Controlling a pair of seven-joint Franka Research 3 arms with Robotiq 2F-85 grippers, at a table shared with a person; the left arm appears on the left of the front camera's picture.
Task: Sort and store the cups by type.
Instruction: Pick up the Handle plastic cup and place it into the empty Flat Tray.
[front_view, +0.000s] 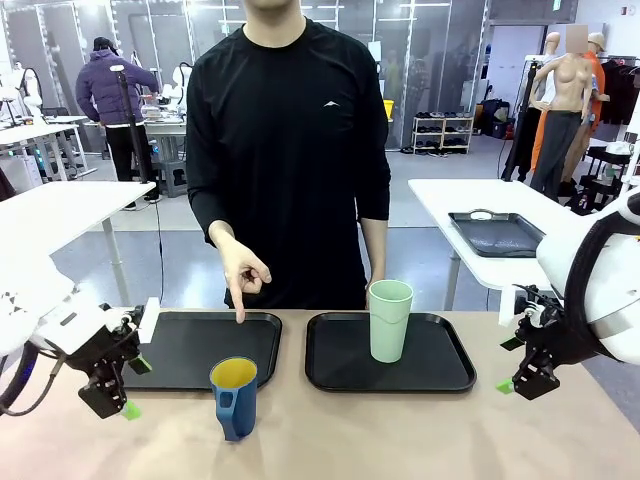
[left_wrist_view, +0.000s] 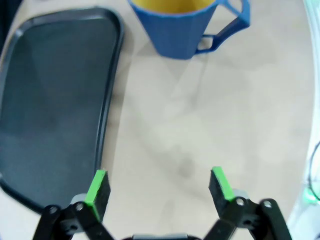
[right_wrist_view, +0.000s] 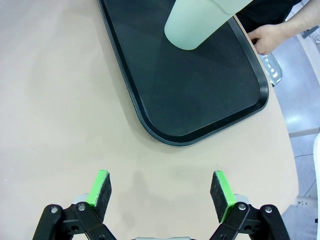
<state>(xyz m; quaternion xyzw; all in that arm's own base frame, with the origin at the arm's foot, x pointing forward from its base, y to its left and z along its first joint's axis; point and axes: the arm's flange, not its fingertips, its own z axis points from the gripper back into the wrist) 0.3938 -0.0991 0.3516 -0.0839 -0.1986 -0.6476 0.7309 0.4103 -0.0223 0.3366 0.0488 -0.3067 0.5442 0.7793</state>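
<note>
The mint-green tumbler (front_view: 390, 320) is stood upright on the right-hand black tray (front_view: 445, 372), right of centre in the front view, so that type is judged already stored. The dark blue mug (front_view: 234, 398) is left on the bare worktop (front_view: 400, 440) at lower centre, just before the left-hand tray (front_view: 190, 350), at which the person's hand (front_view: 243, 272) is pointed, seemingly to mark its place. The left end effector (front_view: 135, 388) is held released near the mug; the right end effector (front_view: 510, 365) is spread and empty, well apart from the tumbler
</note>
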